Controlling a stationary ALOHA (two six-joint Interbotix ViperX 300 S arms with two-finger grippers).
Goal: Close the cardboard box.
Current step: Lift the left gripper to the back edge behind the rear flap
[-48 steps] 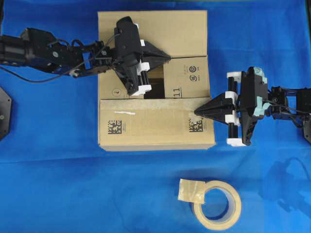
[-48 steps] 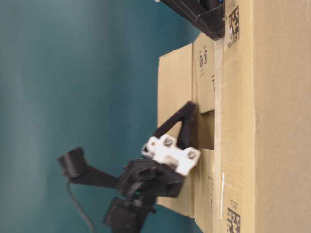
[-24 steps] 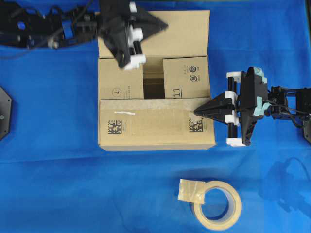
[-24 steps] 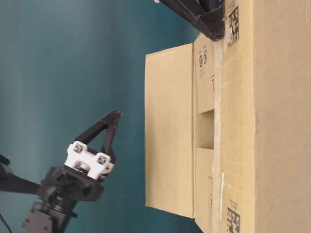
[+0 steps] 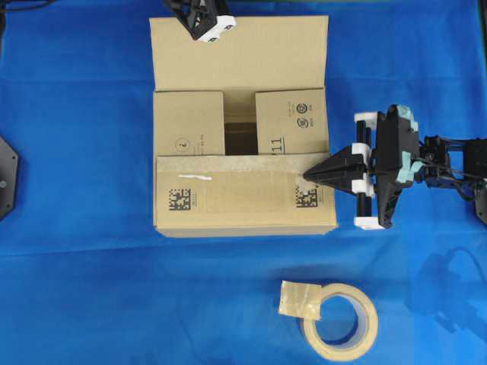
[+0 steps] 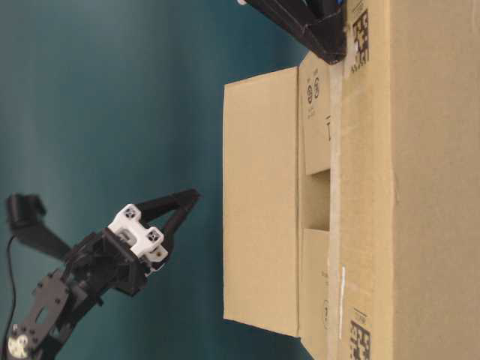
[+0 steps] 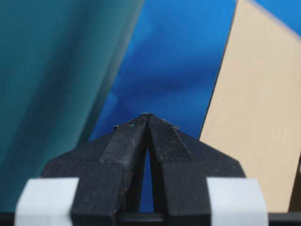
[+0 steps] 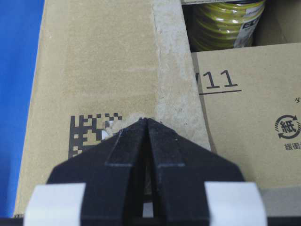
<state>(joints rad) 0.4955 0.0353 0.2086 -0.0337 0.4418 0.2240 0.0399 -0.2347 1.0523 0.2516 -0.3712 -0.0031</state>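
Note:
The cardboard box stands mid-table. Its near flap, with an old tape strip and QR-style labels, lies folded down. The two short flaps lie down with a gap between them. The far flap stands raised, as the table-level view shows. My right gripper is shut and its tip rests on the near flap's right end. My left gripper is shut and empty, hanging apart from the far flap, which shows at the right of the left wrist view.
A beige tape roll with a loose tape piece lies on the blue cloth in front of the box. A yellow-green roll shows inside the box through the gap. A black mount sits at the left edge.
My left gripper lifted off the box top and drew back past the far edge. The far flap sprang up again. The right gripper has not moved.

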